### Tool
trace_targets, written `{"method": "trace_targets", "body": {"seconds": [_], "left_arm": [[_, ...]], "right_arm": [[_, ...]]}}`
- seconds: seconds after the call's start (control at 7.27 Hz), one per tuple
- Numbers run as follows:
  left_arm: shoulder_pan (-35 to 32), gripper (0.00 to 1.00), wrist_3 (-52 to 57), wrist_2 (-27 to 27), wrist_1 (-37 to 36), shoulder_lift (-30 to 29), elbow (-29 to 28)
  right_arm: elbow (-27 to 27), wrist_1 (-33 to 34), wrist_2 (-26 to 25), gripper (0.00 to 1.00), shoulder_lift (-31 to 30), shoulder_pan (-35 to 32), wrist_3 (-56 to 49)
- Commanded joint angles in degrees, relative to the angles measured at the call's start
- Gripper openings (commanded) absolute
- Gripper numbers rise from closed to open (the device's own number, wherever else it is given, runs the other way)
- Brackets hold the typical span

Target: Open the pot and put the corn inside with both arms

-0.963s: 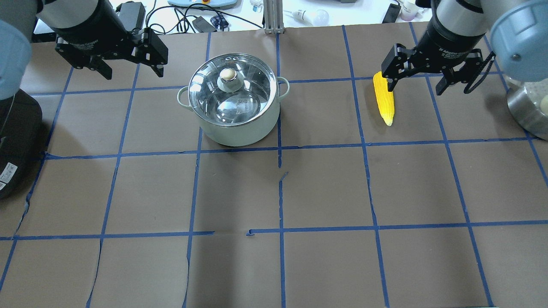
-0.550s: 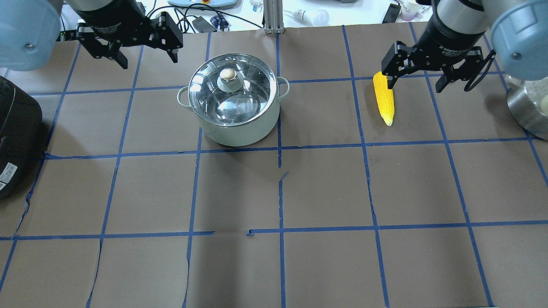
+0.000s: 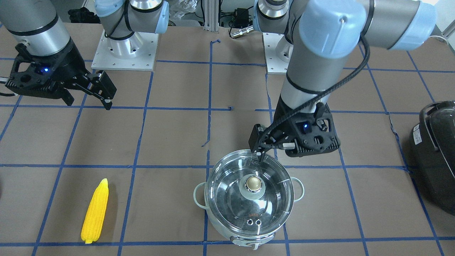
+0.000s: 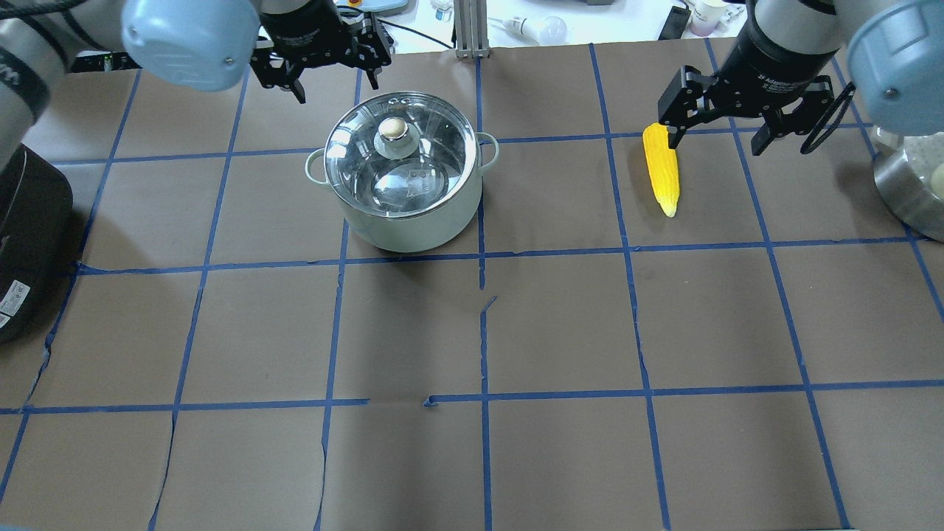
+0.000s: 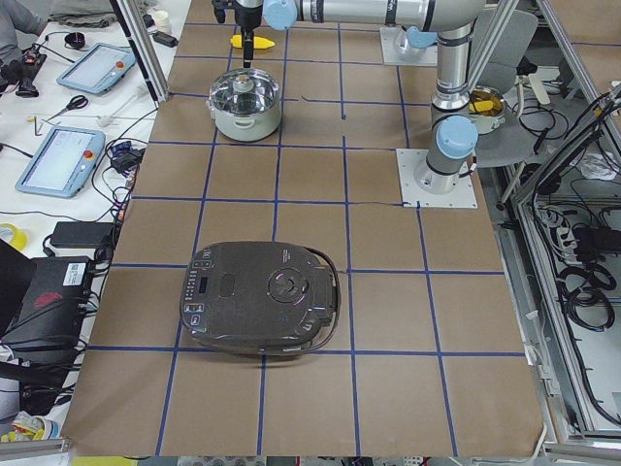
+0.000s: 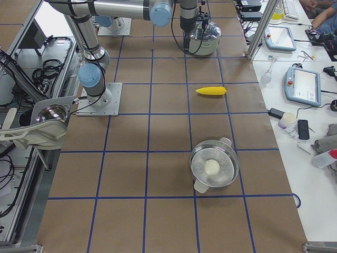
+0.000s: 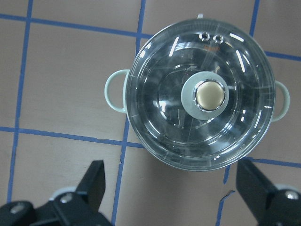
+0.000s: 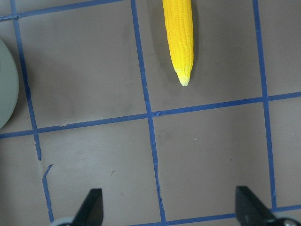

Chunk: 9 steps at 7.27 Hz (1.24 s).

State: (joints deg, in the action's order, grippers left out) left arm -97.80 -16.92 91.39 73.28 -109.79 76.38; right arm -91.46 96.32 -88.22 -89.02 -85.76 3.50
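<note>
- The pot (image 4: 413, 230), pale mint green with a steel rim, stands upright on the brown table (image 4: 560, 332), which is marked with a grid of blue tape.
- Its clear glass lid (image 4: 424, 158) sits closed on top, with a round knob (image 4: 393, 129) at the centre.
- The left gripper (image 7: 170, 164) hangs in the air above the pot with its two black fingers spread wide. It grips nothing and touches neither lid nor knob.
- In the left wrist view the whole lid lies ahead of the fingers, the knob a little toward the right-hand finger.
- The corn (image 4: 661, 171), a bright yellow cob, lies flat on the table well apart from the pot, on the robot's right. Its pointed tip faces the robot.
- The right gripper (image 4: 715, 144) hovers above the table, fingers spread wide and empty.
- From overhead one fingertip overlaps the cob's blunt end. The front-facing view shows the gripper raised clear of the cob, not touching it.
- In the right wrist view the cob lies ahead of the fingers, about midway between them, its tip pointing back toward them.
- A black rounded appliance (image 4: 26, 236) sits at the table's left end.
</note>
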Motion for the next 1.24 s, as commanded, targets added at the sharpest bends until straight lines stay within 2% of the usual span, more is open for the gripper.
{"method": "trace_targets", "body": {"seconds": [0.0, 0.14, 0.83, 1.1], "left_arm": [[-0.8, 0.97, -0.4, 0.0, -4.3, -5.8, -0.1], [-1.2, 0.97, -0.4, 0.0, -6.6, -7.4, -0.1], [-2.2, 0.96, -0.1, -0.1, -6.6, -9.9, 0.1], [-3.1, 0.87, -0.4, -0.1, -5.9, -9.7, 0.3]], "right_arm": [[-0.1, 0.0, -0.5, 1.0, 0.1, 0.2, -0.1], [0.0, -0.2, -0.8, 1.0, -0.2, 0.2, -0.2], [-0.5, -0.5, 0.1, 1.0, 0.2, 0.1, -0.1], [0.5, -0.8, 0.8, 1.0, -0.3, -0.1, -0.1]]}}
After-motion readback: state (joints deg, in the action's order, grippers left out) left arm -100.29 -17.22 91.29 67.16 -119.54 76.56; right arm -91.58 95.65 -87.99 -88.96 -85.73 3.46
